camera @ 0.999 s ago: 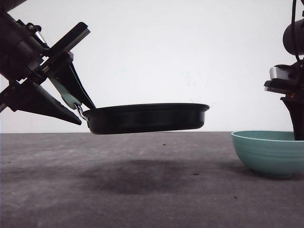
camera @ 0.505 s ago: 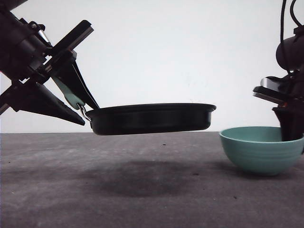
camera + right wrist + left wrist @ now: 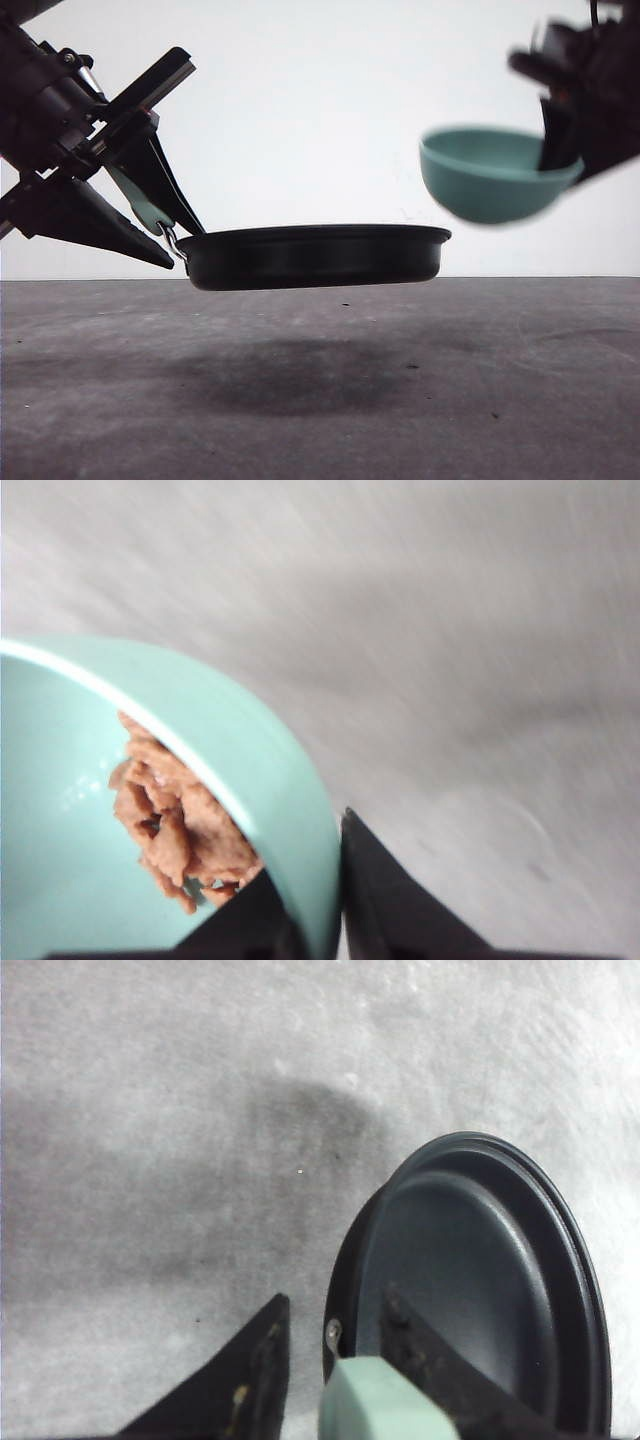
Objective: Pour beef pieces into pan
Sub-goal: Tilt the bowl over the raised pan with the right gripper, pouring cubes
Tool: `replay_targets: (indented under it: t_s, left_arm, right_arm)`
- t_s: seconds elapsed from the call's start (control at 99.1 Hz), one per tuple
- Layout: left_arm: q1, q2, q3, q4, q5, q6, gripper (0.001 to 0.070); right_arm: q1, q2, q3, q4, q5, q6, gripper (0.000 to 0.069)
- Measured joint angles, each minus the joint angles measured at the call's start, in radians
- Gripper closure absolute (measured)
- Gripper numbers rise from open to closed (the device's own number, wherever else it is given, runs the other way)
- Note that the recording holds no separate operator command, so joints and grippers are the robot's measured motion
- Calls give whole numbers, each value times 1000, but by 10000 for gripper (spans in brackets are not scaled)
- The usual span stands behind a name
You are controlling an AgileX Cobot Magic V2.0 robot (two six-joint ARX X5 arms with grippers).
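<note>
The shallow round black frying pan (image 3: 314, 256) hung in the air at the middle of the front view, level and clear above the grey table (image 3: 320, 400), with a dark shadow on the table under it. The left gripper (image 3: 150, 215), at the left edge of that view, was closed on the pan's pale mint-green handle (image 3: 140, 205). In the left wrist view the same handle (image 3: 385, 1405) sat at the bottom of the frame between the two black fingers (image 3: 250, 1385), and the inside of the pan looked bare. At the upper right of the front view the teal round bowl (image 3: 490, 173) was up in the air too, blurry and tipped a little, higher than the pan and near its right rim. The right gripper (image 3: 318, 920) pinched the bowl's rim, one finger inside and one outside. The small reddish-brown beef pieces (image 3: 175, 825) lay in a low heap inside the bowl, at the lower left of the right wrist view.
</note>
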Motion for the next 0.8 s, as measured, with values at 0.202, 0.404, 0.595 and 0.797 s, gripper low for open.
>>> replay_targets:
  t_s: [0.202,0.404,0.595,0.797]
  left_arm:
    - [0,0,3,11,-1,-7,573]
    - [0,0,42,9,2,-8,573]
    - [0,0,50,-22,7,-11,573]
    - [0,0,70,-56,14,-11,573]
  right_arm:
    - [172,-93,0,138,54,101,670]
    - [357,-98,0,211,215,141,670]
    - [496,-98,0,245,406,111,670]
    - [558,-98,0,241,645,18,670]
